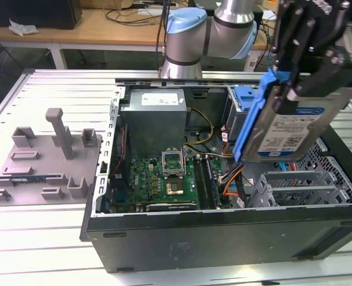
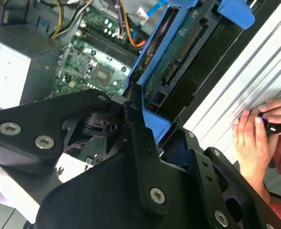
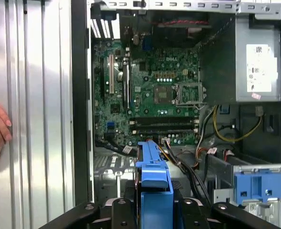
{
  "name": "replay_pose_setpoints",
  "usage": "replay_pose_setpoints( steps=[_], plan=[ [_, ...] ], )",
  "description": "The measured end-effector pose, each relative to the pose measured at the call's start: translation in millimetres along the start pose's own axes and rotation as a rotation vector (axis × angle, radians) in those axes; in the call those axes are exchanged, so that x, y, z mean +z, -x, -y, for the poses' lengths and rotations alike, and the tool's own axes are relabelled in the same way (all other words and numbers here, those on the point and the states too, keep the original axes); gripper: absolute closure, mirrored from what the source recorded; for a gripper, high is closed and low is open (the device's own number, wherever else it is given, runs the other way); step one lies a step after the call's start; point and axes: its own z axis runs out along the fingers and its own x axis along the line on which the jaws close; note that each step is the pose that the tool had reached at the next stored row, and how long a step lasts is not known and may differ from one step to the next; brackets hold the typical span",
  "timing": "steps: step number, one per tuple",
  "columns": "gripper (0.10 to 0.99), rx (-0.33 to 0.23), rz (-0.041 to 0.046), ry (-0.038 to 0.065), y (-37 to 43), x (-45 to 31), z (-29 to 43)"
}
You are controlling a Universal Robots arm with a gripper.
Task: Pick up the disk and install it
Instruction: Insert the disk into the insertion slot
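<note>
The disk (image 1: 289, 131), a silver drive with a white-and-blue label in a blue carrier, hangs tilted above the open computer case (image 1: 224, 232) at the exterior view's right. My gripper (image 1: 304, 83) is shut on its upper end. In the second wrist view the black fingers (image 2: 135, 119) clamp the blue carrier, and the disk (image 2: 178, 47) shows its green circuit side. In the first wrist view the disk (image 3: 152, 171) appears edge-on between the fingers of my gripper (image 3: 152, 210), over the case's drive cage area.
Inside the case lie the motherboard (image 1: 164, 179), a grey power supply (image 1: 158, 113), cables and a drive bay with a blue clip (image 3: 257, 186). A grey moulded tray (image 1: 45, 161) with upright posts sits left of the case. A person's hand (image 2: 255, 138) rests on the table beside the case.
</note>
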Motion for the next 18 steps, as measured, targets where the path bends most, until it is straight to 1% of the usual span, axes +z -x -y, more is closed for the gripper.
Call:
replay_pose_setpoints(
  steps=[2, 5, 7, 8, 10, 13, 15, 18],
  plan=[
    [0.722, 0.0, -0.0013, 0.0, -1.2, 0.6, 11.6],
    [0.722, 0.0, -0.0026, 0.0, -1.2, 1.4, 21.2],
    [0.722, -0.001, -0.0035, 0.0, -1.3, 2.0, 28.2],
    [0.722, -0.002, -0.0042, 0.0, -1.7, 2.3, 33.0],
    [0.722, -0.002, -0.0052, 0.0, -2.4, 3.0, 39.4],
    [0.722, -0.003, -0.0074, 0.0, -4.8, 4.4, 45.1],
    [0.722, -0.004, -0.0097, 0.0, -6.4, 6.1, 46.9],
    [0.722, -0.006, -0.0118, 0.0, -8.3, 8.4, 47.6]
  ],
)
